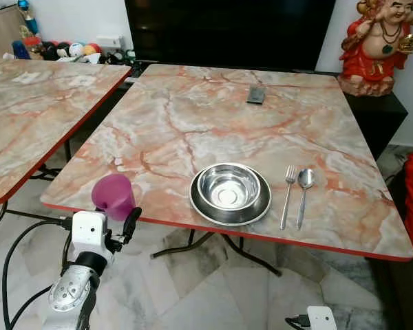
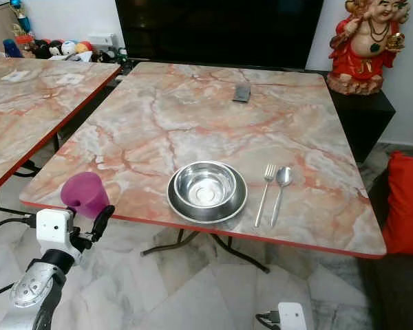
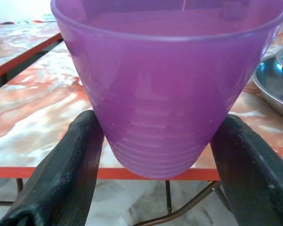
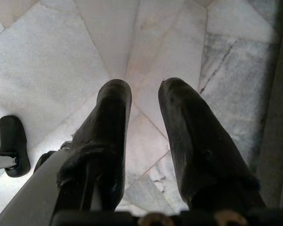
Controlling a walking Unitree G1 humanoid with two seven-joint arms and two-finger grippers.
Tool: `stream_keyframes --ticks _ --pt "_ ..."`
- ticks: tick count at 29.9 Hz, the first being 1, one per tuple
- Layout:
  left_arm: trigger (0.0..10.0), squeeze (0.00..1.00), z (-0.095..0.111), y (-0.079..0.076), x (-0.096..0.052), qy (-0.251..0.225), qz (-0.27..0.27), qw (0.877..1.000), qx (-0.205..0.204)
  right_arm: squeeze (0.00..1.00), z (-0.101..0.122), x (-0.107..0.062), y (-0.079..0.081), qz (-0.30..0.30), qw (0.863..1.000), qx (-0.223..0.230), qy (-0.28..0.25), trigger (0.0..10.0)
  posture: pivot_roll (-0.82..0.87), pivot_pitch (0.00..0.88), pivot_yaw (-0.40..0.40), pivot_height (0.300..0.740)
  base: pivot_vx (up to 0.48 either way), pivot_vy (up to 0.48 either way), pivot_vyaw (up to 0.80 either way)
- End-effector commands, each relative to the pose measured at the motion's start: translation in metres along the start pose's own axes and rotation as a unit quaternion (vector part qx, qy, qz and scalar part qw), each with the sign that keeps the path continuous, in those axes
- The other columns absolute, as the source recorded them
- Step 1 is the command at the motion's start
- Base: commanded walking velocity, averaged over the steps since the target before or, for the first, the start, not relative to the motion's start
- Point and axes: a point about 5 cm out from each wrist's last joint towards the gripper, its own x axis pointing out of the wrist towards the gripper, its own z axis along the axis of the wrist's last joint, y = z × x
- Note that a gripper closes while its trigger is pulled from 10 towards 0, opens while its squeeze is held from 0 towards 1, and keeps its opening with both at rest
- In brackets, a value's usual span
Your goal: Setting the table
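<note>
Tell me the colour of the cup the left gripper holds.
Translucent purple cup, seen best in the left wrist view, between the left gripper's black fingers.

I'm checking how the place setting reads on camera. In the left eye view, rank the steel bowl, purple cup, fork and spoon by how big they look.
1. Steel bowl, clearly largest.
2. Purple cup, held in the left gripper at the table edge; it sits nearer the camera, so its rank is unsure.
3. Fork and spoon: alike in length, not ranked.

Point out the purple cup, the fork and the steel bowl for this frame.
purple cup [image 1: 112, 194], left eye view, on its side wall.
fork [image 1: 288, 194], left eye view, on the handle just below the tines.
steel bowl [image 1: 227, 188], left eye view, on its inner floor.
</note>
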Motion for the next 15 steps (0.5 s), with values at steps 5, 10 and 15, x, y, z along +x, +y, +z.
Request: stream_keyframes --ticks 5,10,15 --pt "10.0 0.0 0.0034 -0.0019 -0.0012 -0.004 -0.006 1.0 -0.011 0.0 -0.0033 -0.0005 0.001 0.0 1.0 0.01 0.006 10.0 0.02 0.091 -0.005 0.74 0.0 0.0 0.0" --pt "10.0 0.0 0.0042 -0.0018 -0.001 -0.006 -0.004 1.0 -0.014 0.0 -0.0042 -0.0003 0.0011 0.004 1.0 0.004 0.017 10.0 0.02 0.092 -0.006 0.74 0.181 0.0 -0.64" --pt "10.0 0.0 0.0047 -0.0016 -0.0012 -0.008 -0.004 1.0 -0.017 0.0 -0.0044 -0.0003 0.0008 0.003 1.0 0.004 0.017 10.0 0.02 0.093 -0.007 0.74 0.356 0.0 -0.8"
